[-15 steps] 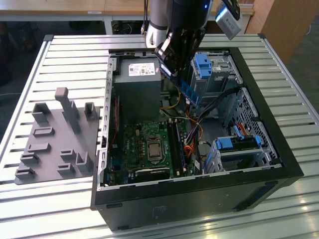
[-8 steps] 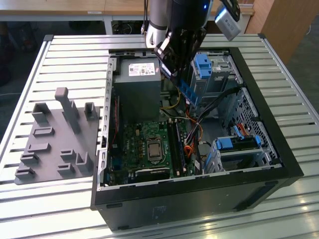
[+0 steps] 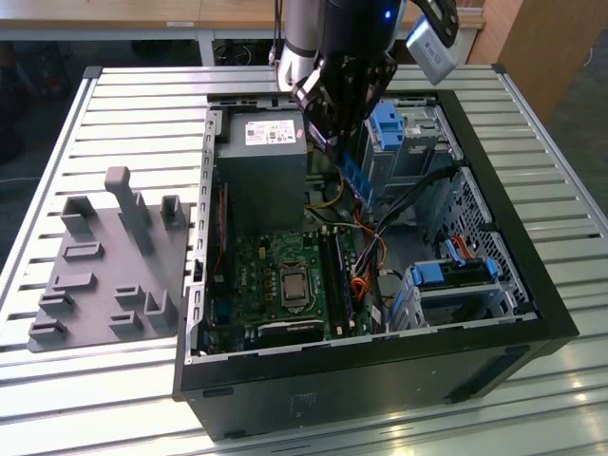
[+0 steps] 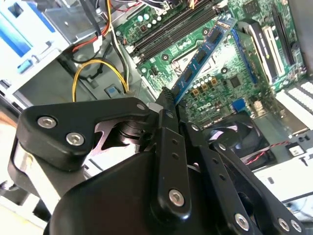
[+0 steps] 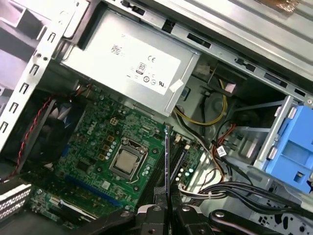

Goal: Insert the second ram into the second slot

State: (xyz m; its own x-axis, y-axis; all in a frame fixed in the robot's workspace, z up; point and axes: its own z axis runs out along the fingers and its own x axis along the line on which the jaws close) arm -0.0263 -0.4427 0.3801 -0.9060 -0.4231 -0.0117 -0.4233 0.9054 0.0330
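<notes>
A big white label (image 5: 142, 61) sits on the grey power box (image 5: 90, 46). It has rows of small black print, a few bold marks and a round sign with a number in it. A small white sticker (image 5: 176, 86) sits at the box's corner, just beside the label. In the exterior view the label (image 3: 273, 131) is a white patch with tiny dark lines, too small to read. The green board (image 4: 230, 78) has small white letters (image 4: 201, 105) printed near the ram (image 4: 200, 54). Any print on the ram is too small to tell.
</notes>
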